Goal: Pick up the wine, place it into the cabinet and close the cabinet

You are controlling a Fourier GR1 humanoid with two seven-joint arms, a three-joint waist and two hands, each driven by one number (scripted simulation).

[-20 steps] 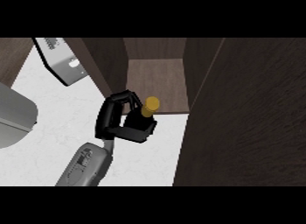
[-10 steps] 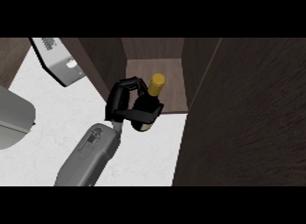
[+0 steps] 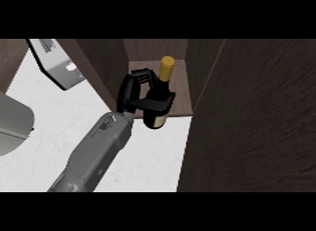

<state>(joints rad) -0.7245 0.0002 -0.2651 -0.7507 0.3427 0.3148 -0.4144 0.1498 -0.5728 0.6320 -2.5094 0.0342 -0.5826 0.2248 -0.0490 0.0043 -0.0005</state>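
Fingers of the hand [image 3: 135, 92] curl round the wine [image 3: 159, 97], gripping its dark body. Its gold cap points into the open cabinet [image 3: 180, 97], above the shelf's front edge.

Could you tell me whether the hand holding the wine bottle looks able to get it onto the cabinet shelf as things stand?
Probably yes. The hand, curled round the wine bottle, is at the cabinet's opening; the door stands open to the side and nothing shows on the shelf ahead.
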